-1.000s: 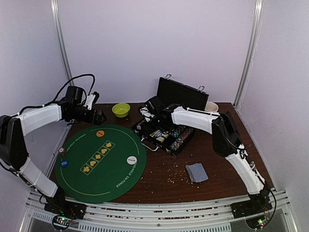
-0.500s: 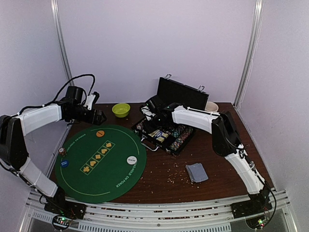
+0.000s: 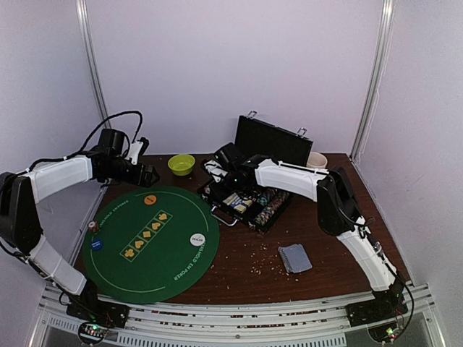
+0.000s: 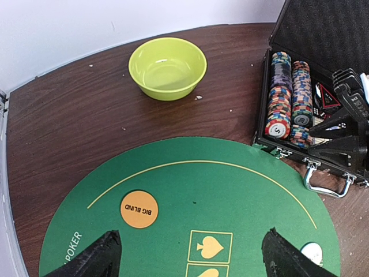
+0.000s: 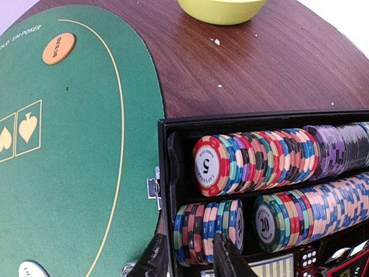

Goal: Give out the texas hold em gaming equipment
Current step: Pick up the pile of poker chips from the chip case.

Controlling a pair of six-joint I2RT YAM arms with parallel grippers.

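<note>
The poker chips [image 5: 259,161] lie in rows in an open black case [image 3: 246,206]. My right gripper [image 5: 193,257] reaches down into the case's near-left row. Its fingers are apart at a short stack of chips [image 5: 202,231], one finger by the case wall [image 5: 164,173] and the other wedged into the row. My left gripper [image 4: 190,235] hovers open over the green mat [image 3: 166,253], holding nothing. An orange Big Blind disc [image 4: 139,209] and a white dealer disc [image 3: 197,238] lie on the mat. A flat grey-blue object [image 3: 295,258] lies on the table to the right.
A lime-green bowl [image 3: 181,164] stands behind the mat and a white mug [image 3: 317,160] behind the case's raised lid. A blue disc [image 3: 96,244] and a single chip [image 3: 92,226] sit at the mat's left edge. Dice [image 5: 308,257] lie in the case.
My right gripper's fingers are still apart at the short stack of chips in the case and the wrist has shifted slightly left. The left arm has not moved.
</note>
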